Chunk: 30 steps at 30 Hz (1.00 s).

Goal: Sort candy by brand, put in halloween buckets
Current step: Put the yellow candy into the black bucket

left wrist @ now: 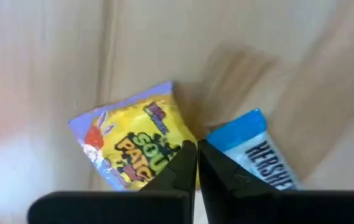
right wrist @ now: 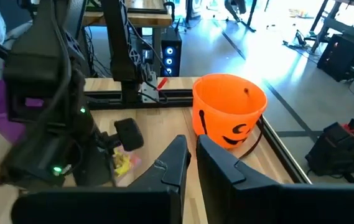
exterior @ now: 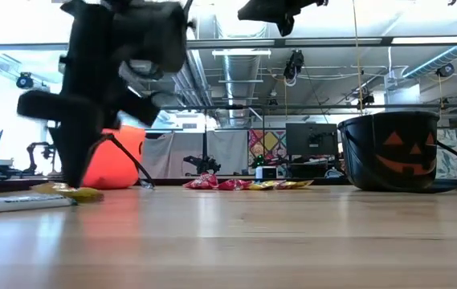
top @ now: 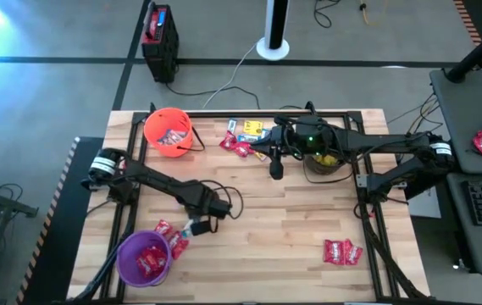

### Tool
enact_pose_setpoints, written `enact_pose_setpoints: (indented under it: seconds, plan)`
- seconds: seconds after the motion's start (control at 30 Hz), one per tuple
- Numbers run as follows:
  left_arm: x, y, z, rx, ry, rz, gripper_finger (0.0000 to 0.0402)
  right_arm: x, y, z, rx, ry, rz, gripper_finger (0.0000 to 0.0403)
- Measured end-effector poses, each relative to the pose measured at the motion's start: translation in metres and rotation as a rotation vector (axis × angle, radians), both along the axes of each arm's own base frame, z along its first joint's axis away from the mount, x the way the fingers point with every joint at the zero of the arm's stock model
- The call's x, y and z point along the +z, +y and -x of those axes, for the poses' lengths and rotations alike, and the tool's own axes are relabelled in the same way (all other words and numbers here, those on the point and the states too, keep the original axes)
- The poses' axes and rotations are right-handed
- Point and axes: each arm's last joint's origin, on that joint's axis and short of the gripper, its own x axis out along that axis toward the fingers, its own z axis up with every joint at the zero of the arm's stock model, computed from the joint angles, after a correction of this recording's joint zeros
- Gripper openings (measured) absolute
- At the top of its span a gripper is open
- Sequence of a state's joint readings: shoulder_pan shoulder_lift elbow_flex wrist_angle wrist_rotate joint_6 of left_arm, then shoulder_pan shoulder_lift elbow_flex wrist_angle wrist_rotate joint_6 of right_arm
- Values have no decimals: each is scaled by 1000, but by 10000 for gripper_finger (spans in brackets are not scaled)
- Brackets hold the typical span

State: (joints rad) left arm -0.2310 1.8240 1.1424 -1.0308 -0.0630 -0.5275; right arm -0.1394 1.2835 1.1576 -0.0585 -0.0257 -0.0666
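Observation:
My left gripper [top: 198, 222] points straight down near the table's front left. Its shut fingers [left wrist: 192, 163] stand between a yellow candy packet [left wrist: 133, 146] and a blue-and-white packet [left wrist: 254, 146], both lying flat on the wood. The purple bucket [top: 143, 258] stands close by at the front left, with red packets in it. The orange bucket [top: 168, 131] is at the far left and the black bucket [exterior: 389, 148] at the far right. My right gripper [right wrist: 192, 152] hangs shut and level, high above the table beside the black bucket, and holds nothing. My left gripper comes from above with its fingers shut, the tips at the yellow packet's edge [left wrist: 175, 149], next to the blue-and-white packet. I cannot tell whether the tips touch either packet or the table. Both packets lie flat.
Loose red packets [top: 168, 233] lie by the purple bucket. Two more red packets [top: 342, 252] lie at the front right. A mixed heap of candy [top: 242, 137] sits at the far middle, between the orange and black buckets. Bare wood fills the table's middle.

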Motion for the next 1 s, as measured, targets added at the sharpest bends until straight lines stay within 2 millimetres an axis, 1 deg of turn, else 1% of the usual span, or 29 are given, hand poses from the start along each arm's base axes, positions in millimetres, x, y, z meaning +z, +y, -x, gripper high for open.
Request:
enact_pose_setpoints:
  seconds: [0.07,0.13,0.23,0.3,0.47,0.57,0.67,0.73,0.83,0.93,1.0]
  plan:
    - [12,0,-5,-55,-38,-38,0,-2,0,0,-1,16,-3,27]
    - [26,0,-5,-109,-53,-114,0,-4,0,1,-4,44,-18,27]
    - [47,2,1,-159,-80,-200,0,-10,1,1,-16,89,-58,27]
    - [64,5,8,-170,-133,-214,0,-17,2,-2,-13,118,-69,27]
    - [109,11,36,-201,-332,-284,0,-46,14,-19,22,171,-89,27]
    - [138,14,59,-199,-468,-351,0,-67,22,-35,49,191,-85,27]
    - [160,15,84,-199,-603,-382,0,-88,31,-53,88,196,-52,27]
    - [169,16,98,-210,-706,-376,0,-101,34,-66,104,201,-43,27]
    - [177,18,116,-222,-837,-358,0,-116,35,-87,106,198,-47,27]
    - [177,22,131,-258,-910,-357,0,-130,34,-107,102,196,-48,31]
    - [175,24,140,-281,-945,-357,0,-139,36,-121,124,214,-9,40]
